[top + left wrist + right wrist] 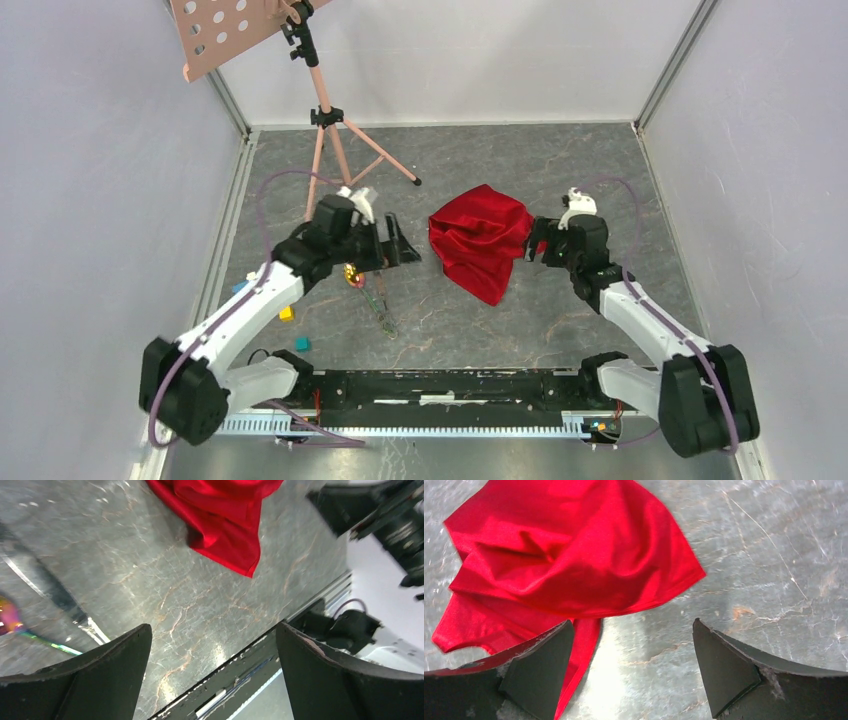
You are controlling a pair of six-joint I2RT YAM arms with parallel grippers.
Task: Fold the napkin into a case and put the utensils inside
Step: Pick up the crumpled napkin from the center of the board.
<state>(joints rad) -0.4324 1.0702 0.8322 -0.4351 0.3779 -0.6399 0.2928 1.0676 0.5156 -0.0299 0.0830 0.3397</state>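
The napkin [480, 240] lies on the worktop [560, 160] between your two sets of fingers. It is just left of your right fingers [537, 238] and a little way right of your left fingers [402, 243]. In the right wrist view it sits ahead of the fingers, toward the left one, with its edge running behind that fingertip. The utensils [372, 295] lie just short of your left fingers, toward the arm bases. Small blocks [286, 313] sit further left, beside the left arm. A stand [325, 115] rests behind your left fingers.

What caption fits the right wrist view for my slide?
Open right gripper poised at the crumpled red napkin on the grey table.
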